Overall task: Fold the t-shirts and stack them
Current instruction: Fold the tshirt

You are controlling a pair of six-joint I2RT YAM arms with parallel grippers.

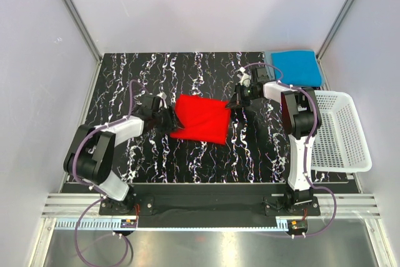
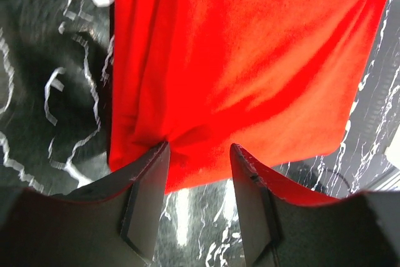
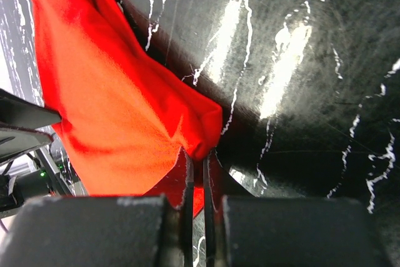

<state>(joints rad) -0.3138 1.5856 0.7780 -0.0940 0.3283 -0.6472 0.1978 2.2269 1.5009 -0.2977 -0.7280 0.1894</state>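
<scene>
A bright red t-shirt (image 1: 200,119) lies folded in the middle of the black marbled table (image 1: 150,73). My left gripper (image 1: 167,119) is at its left edge. In the left wrist view the red t-shirt (image 2: 237,60) fills the top, and the left gripper (image 2: 199,148) stands open, its tips at the puckered cloth edge with table showing in the gap. My right gripper (image 1: 234,103) is at the shirt's right corner. In the right wrist view the right gripper (image 3: 199,153) is shut on a bunched corner of the red t-shirt (image 3: 112,104). A bright blue t-shirt (image 1: 295,67) lies folded at the back right.
A white mesh basket (image 1: 340,130) hangs off the table's right side, beside the right arm. Grey walls close in the table on the left, back and right. Bare table shows in front of and behind the red shirt.
</scene>
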